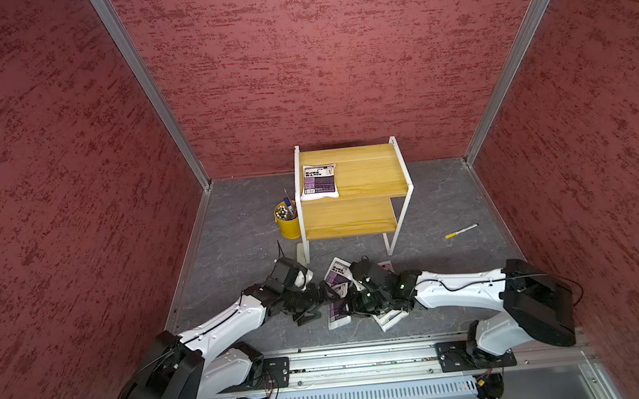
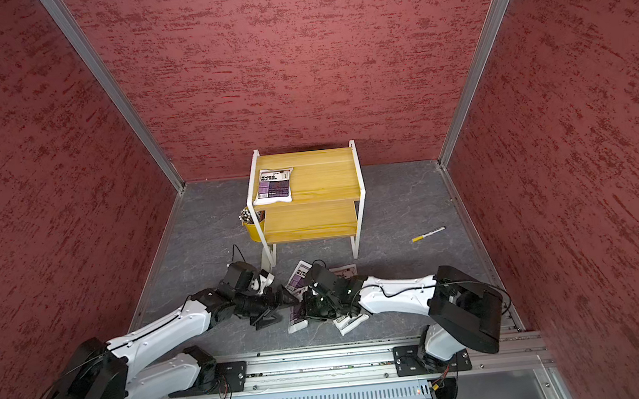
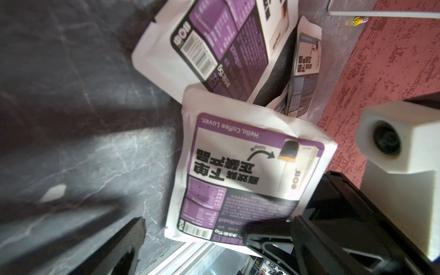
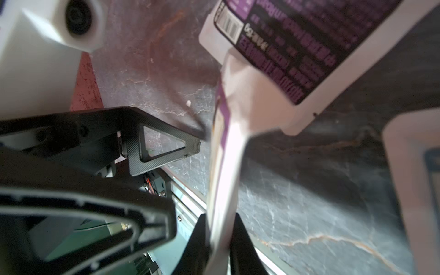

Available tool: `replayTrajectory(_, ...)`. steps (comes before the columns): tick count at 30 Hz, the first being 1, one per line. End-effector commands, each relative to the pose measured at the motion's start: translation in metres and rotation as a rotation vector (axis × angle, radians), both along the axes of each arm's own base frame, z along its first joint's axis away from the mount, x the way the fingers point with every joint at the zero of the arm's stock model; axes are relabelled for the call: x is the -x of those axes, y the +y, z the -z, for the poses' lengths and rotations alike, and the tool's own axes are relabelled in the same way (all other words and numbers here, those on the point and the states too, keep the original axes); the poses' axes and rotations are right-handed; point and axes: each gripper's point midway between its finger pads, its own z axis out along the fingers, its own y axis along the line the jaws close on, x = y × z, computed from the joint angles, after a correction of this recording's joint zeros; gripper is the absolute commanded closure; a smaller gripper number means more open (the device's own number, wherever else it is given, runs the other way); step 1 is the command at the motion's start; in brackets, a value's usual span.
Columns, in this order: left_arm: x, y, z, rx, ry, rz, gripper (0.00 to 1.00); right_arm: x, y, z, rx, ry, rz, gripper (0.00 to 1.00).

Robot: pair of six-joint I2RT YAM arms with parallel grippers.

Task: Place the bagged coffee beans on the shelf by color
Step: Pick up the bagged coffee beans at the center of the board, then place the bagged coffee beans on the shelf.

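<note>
Our right hand [image 4: 220, 223] is clamped on a purple-label coffee pouch [image 3: 250, 164]. In the right wrist view its two dark fingers [image 4: 241, 250] press either side of the pouch's thin edge. The pouch stands tilted up from the grey tabletop [image 1: 240, 224]. Our left hand [image 1: 318, 303] is spread wide and grips nothing. One triangular fingertip [image 4: 193, 145] sits just beside the held pouch's face, and we cannot tell whether it touches.

Just beyond the right hand a second purple-label pouch [image 3: 214, 47] lies back side up, with a grey-blue-label pouch [image 3: 306, 69] just beside it. More white pouches show under the right hand's wrist in both top views, too hidden for us to count.

Well beyond both hands stands the shelf [image 1: 370, 167]. A third purple-label pouch [image 1: 319, 182] lies flat on its upper board, at the corner nearest the left hand. A yellow pen bucket [image 1: 288, 227] filled with pens stands by the shelf leg on that same side. A yellow-capped marker [image 1: 461, 231] lies alone, well off to the right hand's side.

The held pouch reads "Hello, Coffee Lover." on its purple band, beside bold black Chinese characters, a curved arrow and a small barcode. The second pouch shows a barcode and dense print too small for us to read.
</note>
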Motion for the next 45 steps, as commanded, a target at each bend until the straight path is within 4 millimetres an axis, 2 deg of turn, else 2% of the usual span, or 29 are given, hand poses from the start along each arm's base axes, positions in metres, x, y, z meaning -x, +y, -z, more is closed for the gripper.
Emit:
replayTrajectory(1,-0.001,0.004,-0.012,0.002,-0.022,-0.002,0.00,0.000,-0.005,-0.016,0.011,-0.041,-0.006,0.82)
replayTrajectory(5,-0.006,0.008,-0.030,0.022,-0.064,-0.021,0.00,0.002,-0.012,-0.032,0.006,-0.061,-0.007,0.89)
replayTrajectory(9,-0.010,0.011,-0.050,0.067,-0.108,-0.044,0.00,0.002,-0.017,-0.052,-0.014,-0.092,-0.002,0.89)
replayTrajectory(14,-0.014,0.013,-0.080,0.151,-0.172,-0.065,0.00,0.002,-0.023,-0.088,-0.054,-0.143,0.001,0.89)
replayTrajectory(20,-0.017,0.017,-0.131,0.236,-0.265,-0.100,0.00,0.003,-0.032,-0.164,-0.136,-0.236,-0.006,0.89)
replayTrajectory(25,-0.020,0.015,-0.198,0.330,-0.397,-0.111,0.00,0.003,-0.037,-0.251,-0.193,-0.376,-0.069,0.89)
replayTrajectory(30,-0.027,0.016,-0.249,0.362,-0.495,-0.112,0.00,-0.009,-0.039,-0.316,-0.203,-0.505,-0.077,0.88)
replayTrajectory(33,-0.033,0.019,-0.277,0.373,-0.558,-0.134,0.00,-0.024,-0.038,-0.349,-0.222,-0.582,-0.069,0.87)
replayTrajectory(36,-0.041,0.022,-0.302,0.401,-0.616,-0.162,0.00,-0.047,-0.040,-0.370,-0.227,-0.633,-0.047,0.87)
replayTrajectory(39,-0.048,0.024,-0.319,0.423,-0.655,-0.171,0.00,-0.076,-0.046,-0.382,-0.226,-0.657,-0.020,0.87)
replayTrajectory(42,-0.053,0.024,-0.324,0.425,-0.667,-0.172,0.00,-0.103,-0.056,-0.396,-0.250,-0.670,0.018,0.88)
replayTrajectory(45,-0.057,0.026,-0.320,0.419,-0.659,-0.179,0.00,-0.134,-0.062,-0.400,-0.243,-0.668,0.053,0.88)
